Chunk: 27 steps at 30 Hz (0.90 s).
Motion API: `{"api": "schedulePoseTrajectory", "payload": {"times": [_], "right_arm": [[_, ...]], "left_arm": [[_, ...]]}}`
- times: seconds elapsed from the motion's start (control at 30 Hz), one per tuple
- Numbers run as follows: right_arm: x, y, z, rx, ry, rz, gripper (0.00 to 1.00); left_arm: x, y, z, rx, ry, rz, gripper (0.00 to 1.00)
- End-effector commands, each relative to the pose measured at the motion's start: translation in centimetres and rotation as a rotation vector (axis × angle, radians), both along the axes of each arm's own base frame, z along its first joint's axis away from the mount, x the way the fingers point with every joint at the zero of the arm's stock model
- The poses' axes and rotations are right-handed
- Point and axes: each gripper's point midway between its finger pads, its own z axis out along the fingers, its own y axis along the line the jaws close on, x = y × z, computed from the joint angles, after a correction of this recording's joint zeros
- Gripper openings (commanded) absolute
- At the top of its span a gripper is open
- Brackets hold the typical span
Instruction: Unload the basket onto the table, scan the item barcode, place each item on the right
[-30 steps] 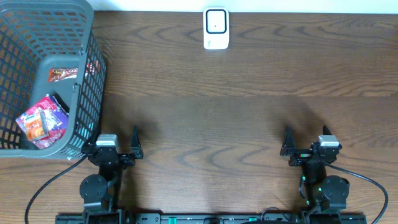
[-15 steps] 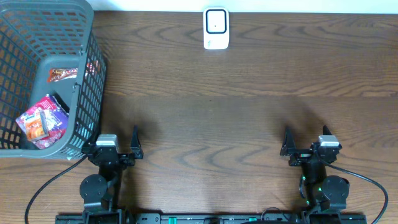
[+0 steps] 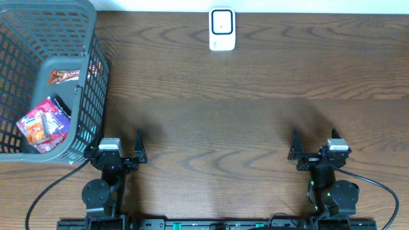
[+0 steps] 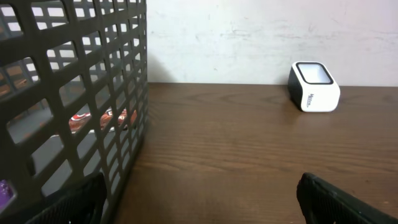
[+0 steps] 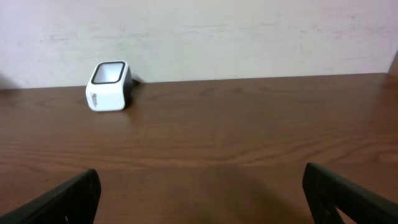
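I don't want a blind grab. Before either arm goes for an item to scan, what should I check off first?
1. The left gripper is open and empty: ok.
2. The right gripper is open and empty: ok.
3. Items on hand: snack packets lie in the grey basket: ok.
4. A barcode showing on a packet: cannot tell, too small.
5. The barcode scanner stands upright at the far edge of the table, unobstructed: ok.
6. Clearance between the left gripper and the basket wall: cannot tell; the wall is very close beside it.
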Motion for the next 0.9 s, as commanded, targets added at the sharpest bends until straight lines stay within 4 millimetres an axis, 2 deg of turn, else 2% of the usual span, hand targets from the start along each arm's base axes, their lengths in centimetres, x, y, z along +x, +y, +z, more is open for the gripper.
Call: {"api": "schedulePoseTrajectory", "payload": {"times": [0.0,0.07,0.17,0.37,0.47,0.63,0.87], "right_arm": [[0.0,0.0,-0.1,-0.012,0.0,-0.003,0.99],[0.0,0.0,-0.1,-0.012,0.0,-0.003,0.99],[0.0,0.0,-0.1,-0.012,0.0,-0.003,0.99],[0.0,0.0,-0.1,-0.012,0.0,-0.003,0.99],[0.0,0.0,-0.1,-0.012,0.0,-0.003,0.99],[0.0,0.0,-0.1,-0.012,0.0,-0.003,0.99],[0.0,0.0,-0.1,-0.012,0.0,-0.003,0.99]], "left_arm": [[-0.2,-1.6,-1.2,-0.073,0.045,-0.087,0.98],[-0.4,-2.7,-1.0,-0.15,0.048,-0.142,0.98],[-0.6,-4.1,0.3,-0.203,0.01,-0.228,0.98],[-2.8,-8.3,6.5,-0.167,-0.225,-0.522,0.98],[-4.2,-8.6,10.7,-0.219,-0.36,-0.562,0.98],[-6.7,-8.7,16.5,-0.179,-0.528,-0.585,0.98],[-9.2,-7.0,26.0,-0.152,-0.711,-0.48,0.98]]}}
